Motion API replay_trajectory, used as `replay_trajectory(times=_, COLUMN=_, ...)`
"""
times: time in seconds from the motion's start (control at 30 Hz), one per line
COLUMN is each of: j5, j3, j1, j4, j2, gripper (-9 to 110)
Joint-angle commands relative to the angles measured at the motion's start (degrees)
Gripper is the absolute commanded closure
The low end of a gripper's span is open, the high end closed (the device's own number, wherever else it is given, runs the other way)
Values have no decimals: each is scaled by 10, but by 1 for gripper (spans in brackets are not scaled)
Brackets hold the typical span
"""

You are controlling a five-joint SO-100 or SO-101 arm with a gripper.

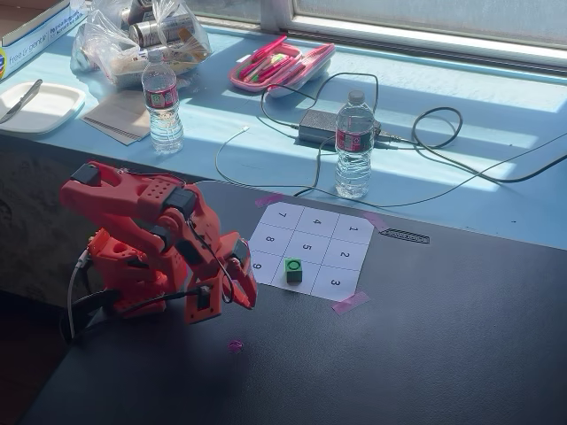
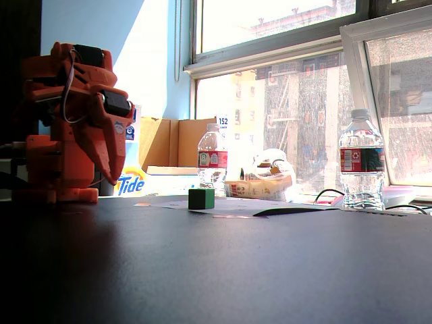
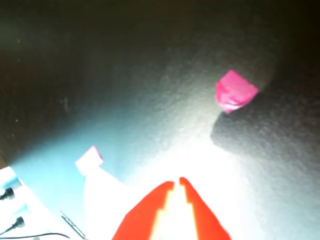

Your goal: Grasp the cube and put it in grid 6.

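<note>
The small green cube [image 1: 293, 270] with a dark round mark on top stands on the white numbered sheet [image 1: 323, 235], in the square between 9 and 3. That square is grid 6 [image 1: 308, 281], and the cube hides its digit. The cube also shows in another fixed view [image 2: 201, 198]. My orange gripper [image 1: 248, 299] hangs folded close to the arm's base, left of the sheet and apart from the cube. In the wrist view the gripper [image 3: 176, 181] points at the dark table with its jaws together and nothing between them. The cube is out of the wrist view.
A pink marker spot [image 1: 235, 345] lies on the dark table in front of the arm and shows in the wrist view [image 3: 235, 91]. Two water bottles [image 1: 353, 144] [image 1: 162, 102], a power adapter with cables [image 1: 323, 127], a pink case [image 1: 279, 65] and bags stand behind.
</note>
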Motion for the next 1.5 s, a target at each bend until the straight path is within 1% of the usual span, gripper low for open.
replay_trajectory(times=0.0, j5=8, j3=7, j1=2, j4=4, j2=16, gripper=102)
replay_trajectory(times=0.37, j5=15, j3=62, j1=4, j4=53, j2=78, gripper=102)
replay_trajectory(times=0.7, j5=21, j3=117, j1=-4, j4=118, j2=195, gripper=102)
replay_trajectory(times=1.47, j5=20, j3=119, j1=-3, j4=122, j2=195, gripper=101)
